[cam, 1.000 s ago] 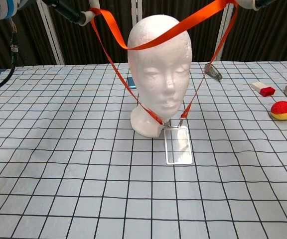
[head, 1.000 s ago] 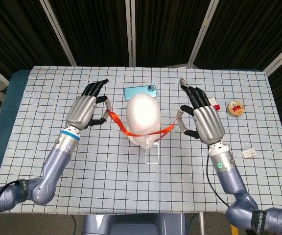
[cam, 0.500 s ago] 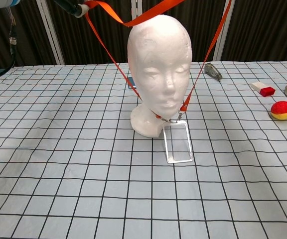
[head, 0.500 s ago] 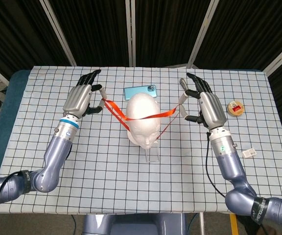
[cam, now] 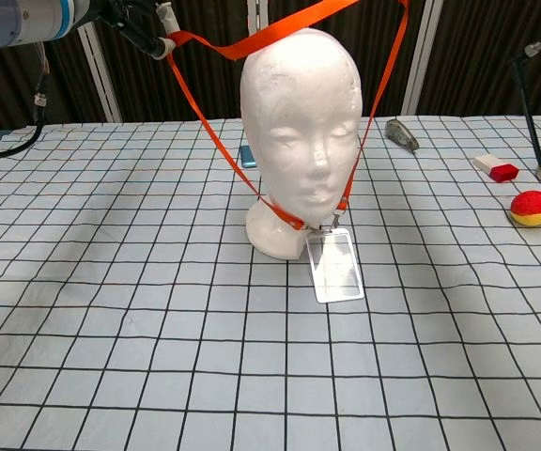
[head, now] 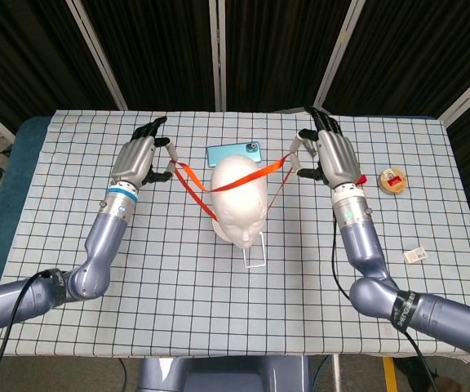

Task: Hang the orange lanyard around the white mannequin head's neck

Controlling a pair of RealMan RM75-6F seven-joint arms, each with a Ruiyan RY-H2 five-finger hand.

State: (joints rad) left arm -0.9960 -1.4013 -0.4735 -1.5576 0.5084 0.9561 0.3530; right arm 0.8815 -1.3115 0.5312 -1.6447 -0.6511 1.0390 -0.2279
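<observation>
Head view: left hand (head: 141,158) and right hand (head: 330,158) are gripping the orange lanyard (head: 243,179) across the mannequin head (head: 238,196); both should be carrying it rearward before lowering

Both hands carried the orange lanyard (head: 243,181) back over the crown.

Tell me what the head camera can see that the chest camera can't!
Only the head view shows the right hand pinching the orange lanyard, plus both whole arms. Only the chest view shows the mannequin head has a face, and a red and yellow ball. Both show the lanyard stretched over the top of the head, the left hand and the checked tablecloth.
</observation>
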